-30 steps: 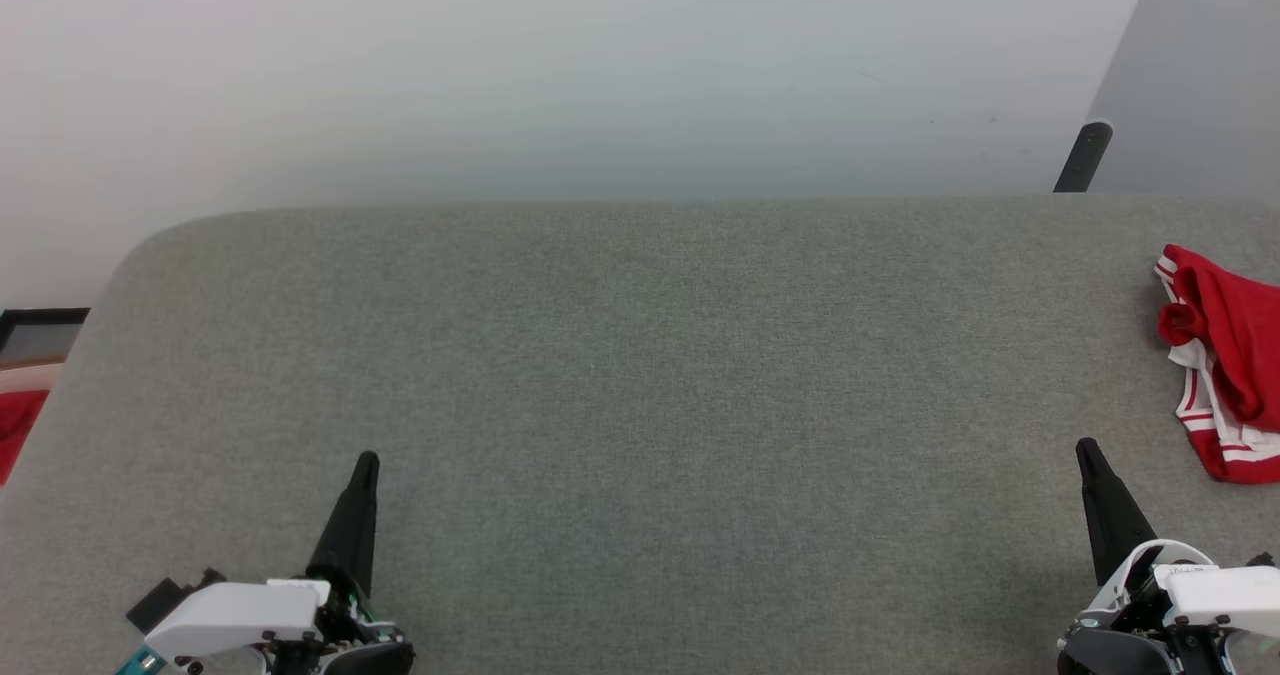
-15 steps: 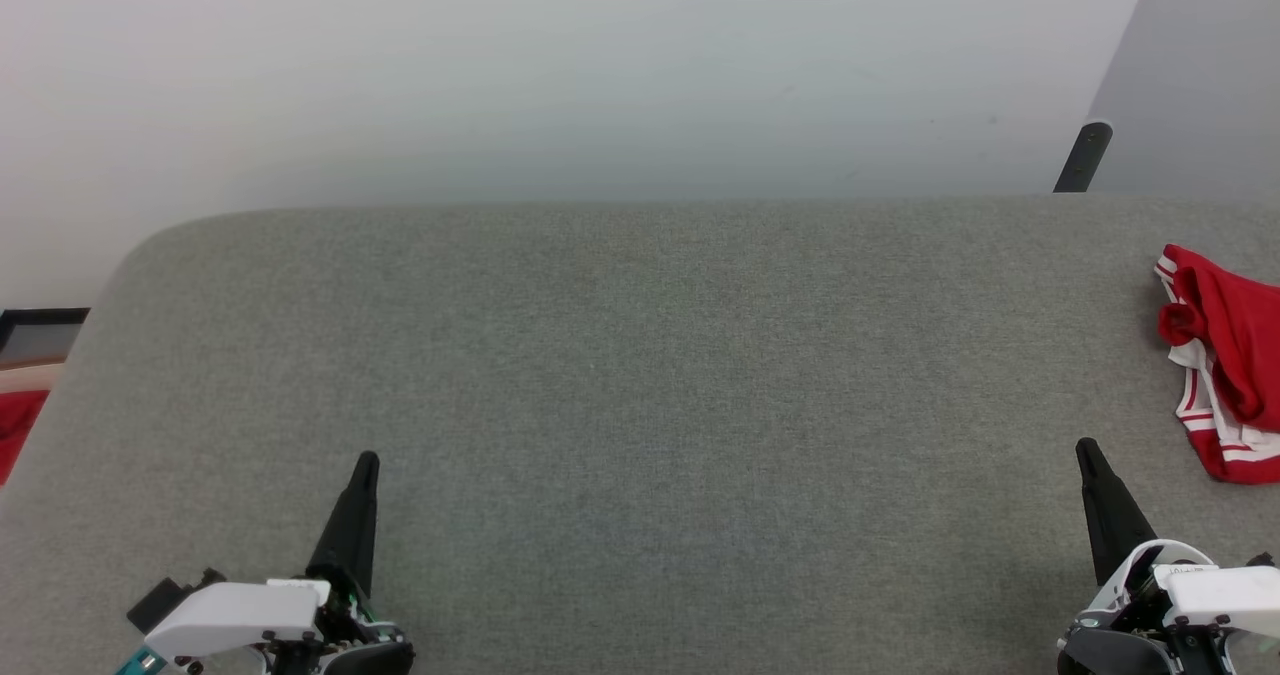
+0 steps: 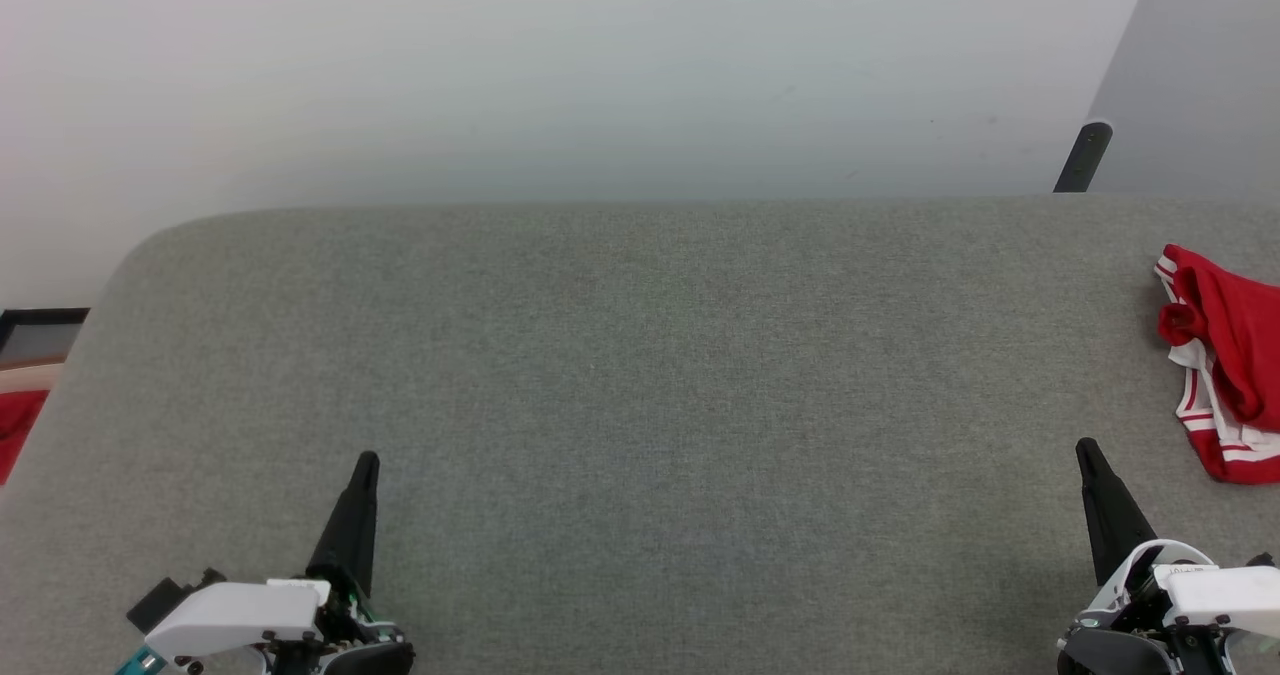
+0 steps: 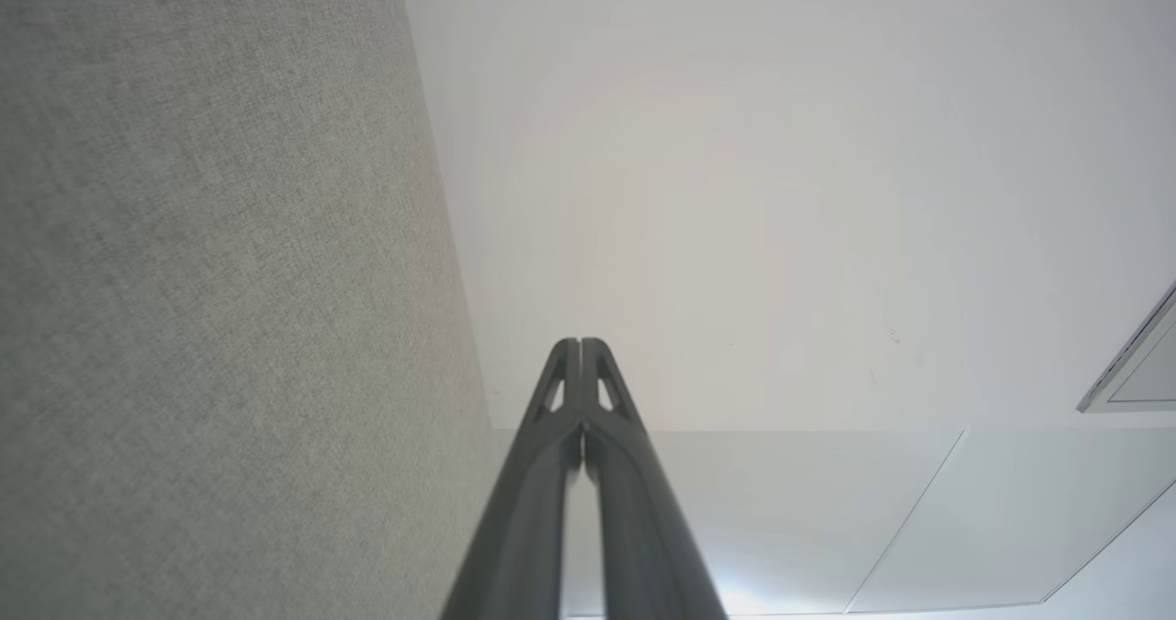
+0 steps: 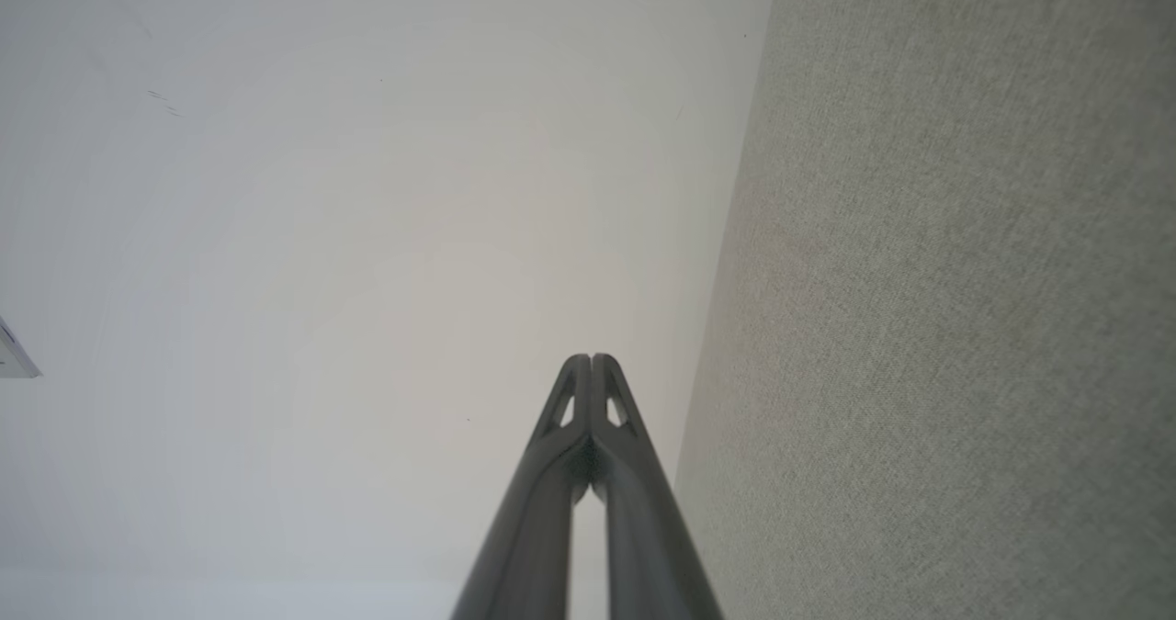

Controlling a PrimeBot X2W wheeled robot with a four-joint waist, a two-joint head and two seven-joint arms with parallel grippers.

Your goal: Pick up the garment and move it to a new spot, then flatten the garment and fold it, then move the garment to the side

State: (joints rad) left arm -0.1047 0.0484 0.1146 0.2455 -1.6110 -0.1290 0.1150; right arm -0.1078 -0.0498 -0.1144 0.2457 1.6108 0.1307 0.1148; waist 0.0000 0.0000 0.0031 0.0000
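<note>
The red T-shirt with white sleeves and striped trim, the garment [image 3: 1228,355], lies crumpled at the far right edge of the grey fabric table [image 3: 640,375], partly cut off by the head view's border. My right gripper [image 3: 1088,453] rests at the lower right, shut, a short way down and left of the garment. At the lower left my left gripper [image 3: 367,463] is shut too, far from the garment. Each wrist view looks along its own closed fingertips, left gripper [image 4: 581,344] and right gripper [image 5: 591,360], with nothing held.
The grey table has a rounded far-left corner, with pale floor [image 3: 600,75] beyond its far edge. A dark leg [image 3: 1083,157] of a grey panel stands at the back right. A bit of red cloth [image 3: 15,425] shows past the table's left edge.
</note>
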